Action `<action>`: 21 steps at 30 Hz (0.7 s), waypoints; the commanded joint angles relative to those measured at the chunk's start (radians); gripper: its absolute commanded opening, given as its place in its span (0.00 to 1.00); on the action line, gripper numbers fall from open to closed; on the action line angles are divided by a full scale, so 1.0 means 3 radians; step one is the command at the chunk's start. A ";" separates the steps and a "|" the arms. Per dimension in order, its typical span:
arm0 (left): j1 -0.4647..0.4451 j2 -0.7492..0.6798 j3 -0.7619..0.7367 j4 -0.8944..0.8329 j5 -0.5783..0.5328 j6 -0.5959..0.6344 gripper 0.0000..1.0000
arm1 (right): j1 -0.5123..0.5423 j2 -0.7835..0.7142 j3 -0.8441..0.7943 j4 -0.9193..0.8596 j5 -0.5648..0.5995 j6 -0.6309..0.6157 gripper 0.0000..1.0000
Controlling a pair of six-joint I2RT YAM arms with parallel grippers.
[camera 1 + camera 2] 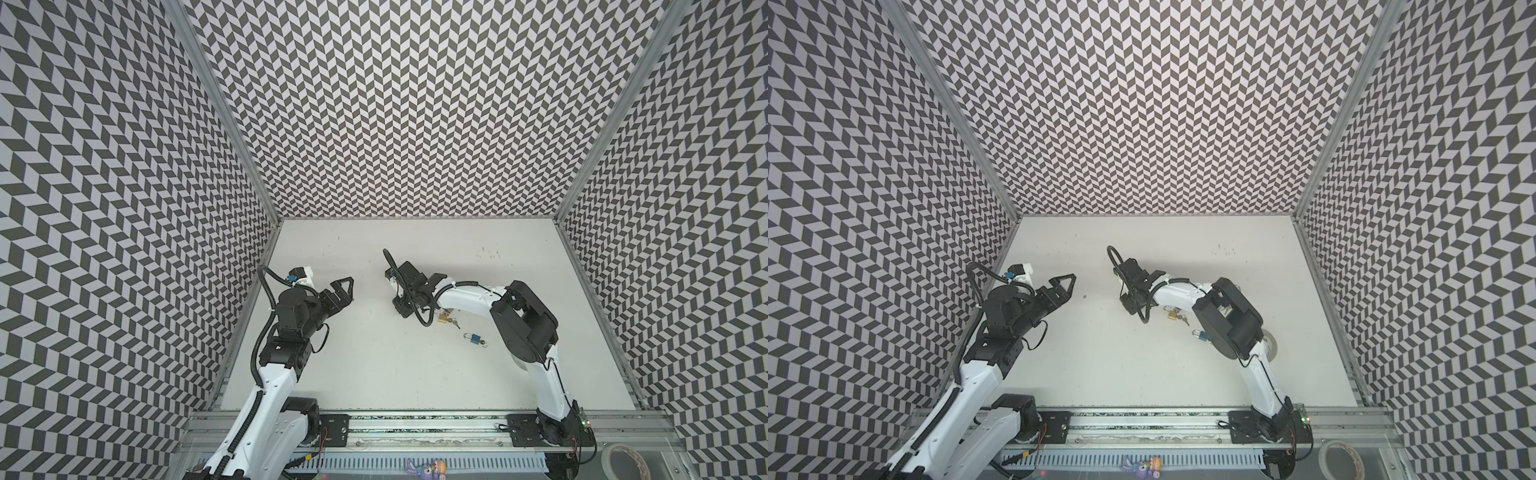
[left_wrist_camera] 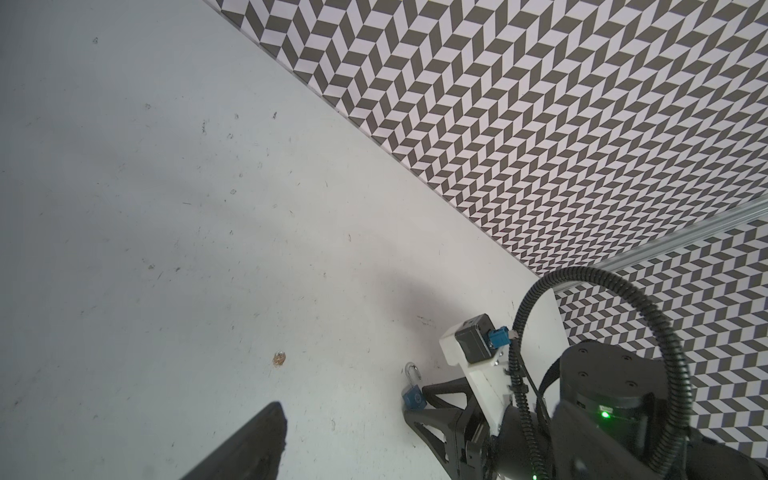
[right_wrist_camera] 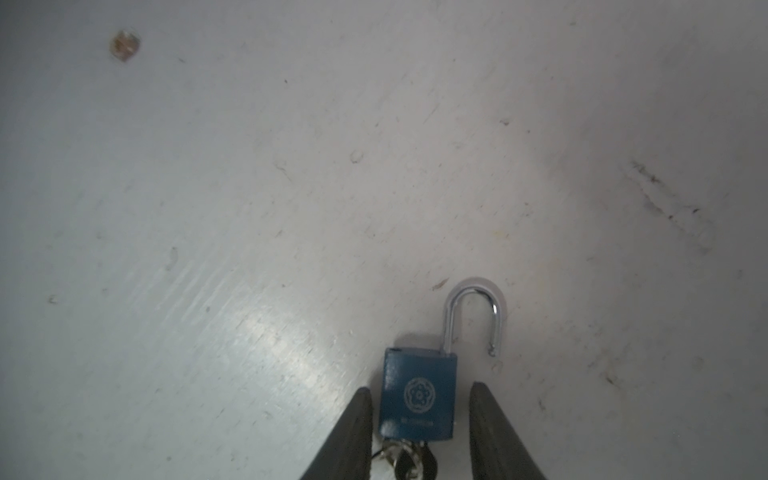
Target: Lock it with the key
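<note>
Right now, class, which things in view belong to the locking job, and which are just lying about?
In the job: blue padlock, shackle open, between the fingers of the right hand; its keys.
Lying about: brass padlocks; second blue padlock; tape roll; purple toy.

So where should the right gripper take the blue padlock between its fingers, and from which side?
I would grip the blue padlock by its body, across the two narrow sides. It lies flat on the table, shackle pointing away and keys at the near end, so come from above on the key end, as the right gripper straddles it.
</note>
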 commanded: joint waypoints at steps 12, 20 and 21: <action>0.0026 -0.0010 0.0020 -0.0028 -0.0045 0.0026 1.00 | -0.0002 0.0191 0.0045 0.0047 -0.0071 -0.0024 0.30; 0.0027 -0.0006 0.0058 -0.0062 -0.0045 0.0073 1.00 | -0.0002 0.0211 0.0063 0.0025 -0.0080 -0.0034 0.24; 0.0027 -0.0010 0.0056 -0.0066 -0.0045 0.0074 1.00 | -0.0002 0.0205 0.0063 0.0020 -0.0078 -0.0028 0.23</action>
